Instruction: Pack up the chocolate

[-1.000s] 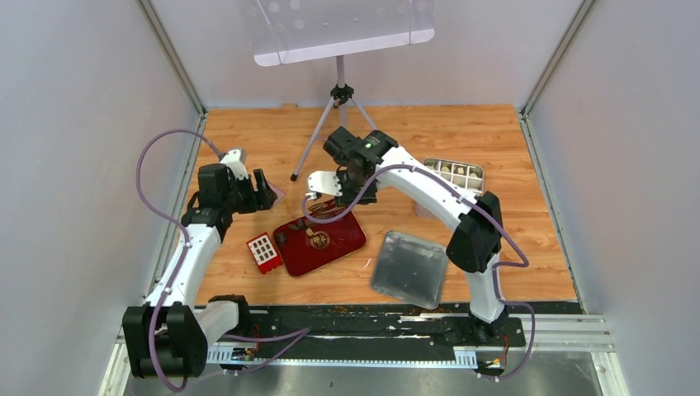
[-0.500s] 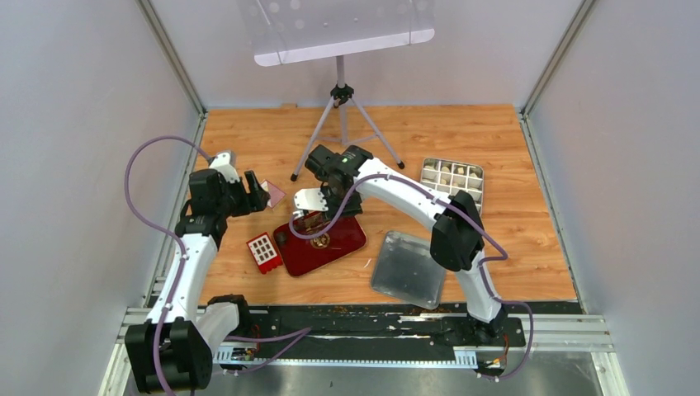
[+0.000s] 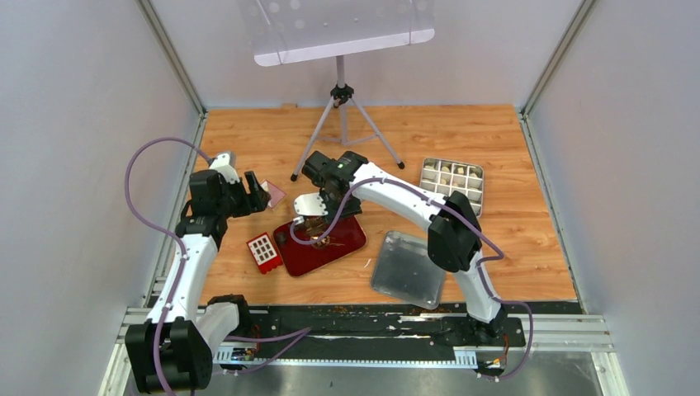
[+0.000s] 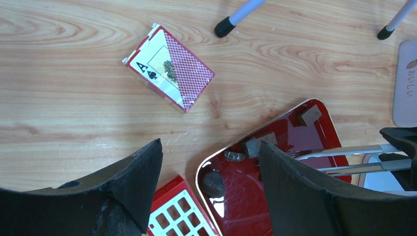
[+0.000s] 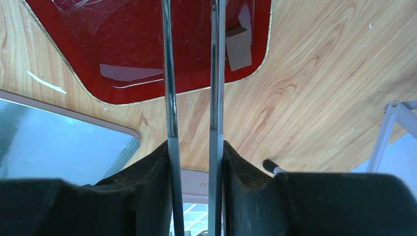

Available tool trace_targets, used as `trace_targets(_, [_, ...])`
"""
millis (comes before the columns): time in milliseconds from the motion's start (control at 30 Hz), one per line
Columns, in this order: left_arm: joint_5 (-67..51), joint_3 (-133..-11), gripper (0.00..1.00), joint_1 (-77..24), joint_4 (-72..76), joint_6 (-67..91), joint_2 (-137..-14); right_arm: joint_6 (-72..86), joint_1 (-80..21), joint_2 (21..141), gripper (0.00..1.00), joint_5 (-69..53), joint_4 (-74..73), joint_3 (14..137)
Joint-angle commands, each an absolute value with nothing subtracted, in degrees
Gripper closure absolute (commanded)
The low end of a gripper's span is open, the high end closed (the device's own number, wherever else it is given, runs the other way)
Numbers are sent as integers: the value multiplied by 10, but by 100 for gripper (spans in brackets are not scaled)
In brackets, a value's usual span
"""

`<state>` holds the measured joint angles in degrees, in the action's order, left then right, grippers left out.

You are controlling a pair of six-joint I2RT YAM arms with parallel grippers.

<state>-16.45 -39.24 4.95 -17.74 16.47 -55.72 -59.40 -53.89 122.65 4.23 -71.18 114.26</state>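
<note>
Dark brown chocolate blocks (image 4: pixel 309 114) (image 4: pixel 252 146) lie on a glossy red tray (image 3: pixel 334 246); one block shows in the right wrist view (image 5: pixel 239 46). More pieces sit in a compartmented metal tin (image 3: pixel 451 176) at the back right. My right gripper (image 3: pixel 316 204) (image 5: pixel 193 147) is shut on metal tongs (image 5: pixel 167 73), whose two arms reach over the tray with a gap between them; their tips are out of the wrist view. My left gripper (image 3: pixel 256 195) (image 4: pixel 209 145) is open and empty, behind the tray's left corner (image 4: pixel 211 164).
A small red box with a white grid (image 3: pixel 263 250) lies left of the tray. A playing-card box (image 4: pixel 169 66) lies behind it. A tripod (image 3: pixel 341 99) stands at the back. A grey metal lid (image 3: pixel 410 269) lies right of the tray.
My right arm swung left and lowered the tongs over the red tray. My left arm drew back a little to the left, then stayed still.
</note>
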Motion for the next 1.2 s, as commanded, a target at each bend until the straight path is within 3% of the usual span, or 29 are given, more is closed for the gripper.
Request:
trace_targets(0, [-175,-393,20,54,-161,173,-552,-600,-542,1214,77,39,-706,1159])
trace_targets(200, [-184,-399,21,54,-155,179,-569,-599,-532,1151,82,35,-730,1151])
trace_targets(400, [-200,-402,23,54,-138,180,-593,-578,-485,1050,83,33,-750,1064])
trace_targets(567, [-202,-412,23,54,-142,185,-614,-566,-393,974,82,43,-760,979])
trace_targets(867, [-202,-422,24,36,-141,186,-644,-577,-170,916,82,49,-783,947])
trace_targets(1167, [-201,-427,24,29,-142,182,-651,-600,-92,929,81,105,-776,926])
